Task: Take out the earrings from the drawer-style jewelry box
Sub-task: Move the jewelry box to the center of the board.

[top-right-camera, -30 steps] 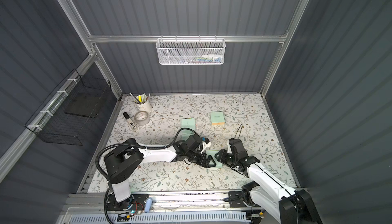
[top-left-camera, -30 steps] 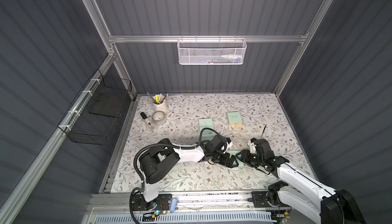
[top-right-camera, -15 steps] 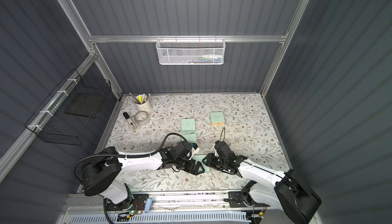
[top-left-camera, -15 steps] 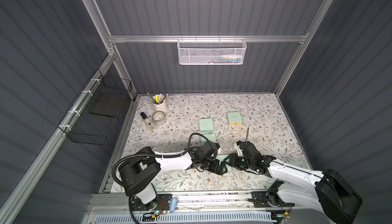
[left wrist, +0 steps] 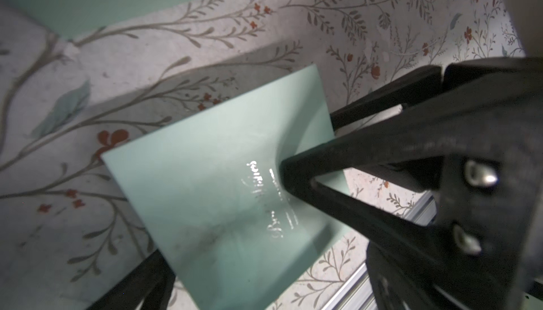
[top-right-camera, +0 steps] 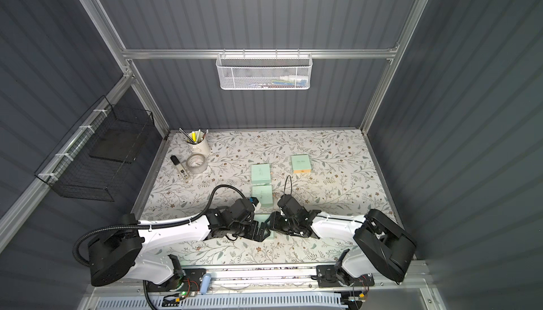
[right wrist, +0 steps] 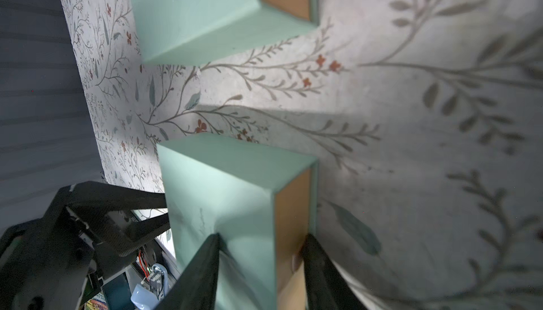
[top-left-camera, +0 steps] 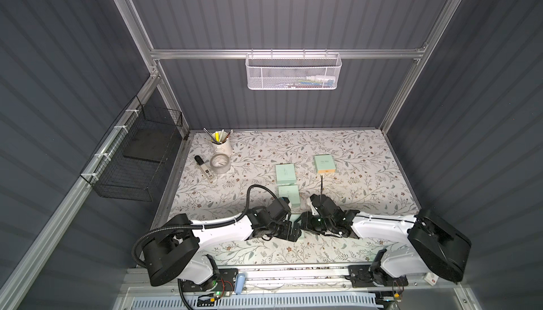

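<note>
Right hand [right wrist: 261,236] clamping mint jewelry box [right wrist: 223,176] (orange drawer end [right wrist: 291,205] showing), left hand [right wrist: 167,211] spread wide alongside.

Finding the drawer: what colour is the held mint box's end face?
Tan-orange end face; right wrist view.

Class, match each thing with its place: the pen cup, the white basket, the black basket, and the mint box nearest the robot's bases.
Things:
1 pen cup
2 white basket
3 black basket
4 nearest box

Places:
A gripped by the right gripper
B on the left wall
C beside the tape roll
D hung on the back rail

Pairs: 1-C, 2-D, 3-B, 4-A
</note>
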### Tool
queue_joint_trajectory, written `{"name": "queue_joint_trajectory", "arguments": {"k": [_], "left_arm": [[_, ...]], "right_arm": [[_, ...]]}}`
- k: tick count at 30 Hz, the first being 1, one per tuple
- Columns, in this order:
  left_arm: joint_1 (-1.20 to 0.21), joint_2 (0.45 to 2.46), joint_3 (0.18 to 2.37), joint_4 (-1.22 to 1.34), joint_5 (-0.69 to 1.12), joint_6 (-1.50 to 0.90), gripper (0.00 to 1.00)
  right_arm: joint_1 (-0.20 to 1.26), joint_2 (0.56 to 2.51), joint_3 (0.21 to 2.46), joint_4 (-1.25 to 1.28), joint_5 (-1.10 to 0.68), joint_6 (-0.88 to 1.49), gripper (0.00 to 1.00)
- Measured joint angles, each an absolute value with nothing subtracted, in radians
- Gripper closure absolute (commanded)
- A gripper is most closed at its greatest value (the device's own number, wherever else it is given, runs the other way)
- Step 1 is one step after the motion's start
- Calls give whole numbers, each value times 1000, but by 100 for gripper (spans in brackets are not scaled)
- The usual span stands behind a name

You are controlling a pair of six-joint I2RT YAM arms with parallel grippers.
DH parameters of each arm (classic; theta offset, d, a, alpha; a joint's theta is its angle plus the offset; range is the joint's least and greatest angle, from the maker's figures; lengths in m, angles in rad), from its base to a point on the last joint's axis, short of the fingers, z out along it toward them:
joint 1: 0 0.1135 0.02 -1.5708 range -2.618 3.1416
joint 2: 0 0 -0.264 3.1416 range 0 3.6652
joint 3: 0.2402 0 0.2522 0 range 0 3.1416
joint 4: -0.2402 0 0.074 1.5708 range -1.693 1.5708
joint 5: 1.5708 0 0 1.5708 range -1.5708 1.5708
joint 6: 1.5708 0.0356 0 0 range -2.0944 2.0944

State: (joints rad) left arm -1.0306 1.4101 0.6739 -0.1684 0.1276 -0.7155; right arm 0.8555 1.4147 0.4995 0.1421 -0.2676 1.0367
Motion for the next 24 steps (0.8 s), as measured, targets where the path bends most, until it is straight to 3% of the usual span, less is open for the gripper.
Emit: {"name": "queue_joint_trajectory", "arguments": {"k": [14,24], "left_arm": [[-944,1252,659,-234,122,-719,0],[-929,1246,684,-142,343,-673,0]], "right_arm": [[820,1234,469,68,-213,1023,44],[725,1129,384,10,-267,962,57]]}}
